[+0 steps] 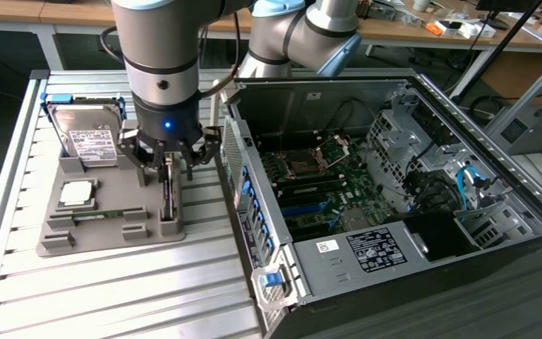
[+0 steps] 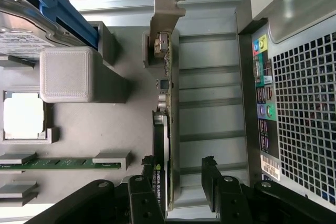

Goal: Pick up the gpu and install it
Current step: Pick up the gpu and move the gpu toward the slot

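Plainly the pick-up is the step in hand, with nothing yet lifted: the gpu (image 2: 167,93) stands on its long edge in a holder of the grey fixture tray (image 1: 92,236) on the slatted bench (image 1: 111,296), its metal end bracket (image 2: 164,11) at the end away from the jaws. The arm (image 1: 163,70) hangs straight above it, and the jaws are spread wide and hold nothing. In the wrist view they straddle the card, one close beside the board and the other well apart from it. The hard drive (image 1: 87,141) and CPU chip (image 1: 76,192) sit in the same tray, and the open computer case (image 1: 394,176) lies just beside it on the exterior view's right. By my reading, a sound grip calls for jaws squared to the thin board and meeting its flat faces evenly, so that it comes straight up out of the holder.
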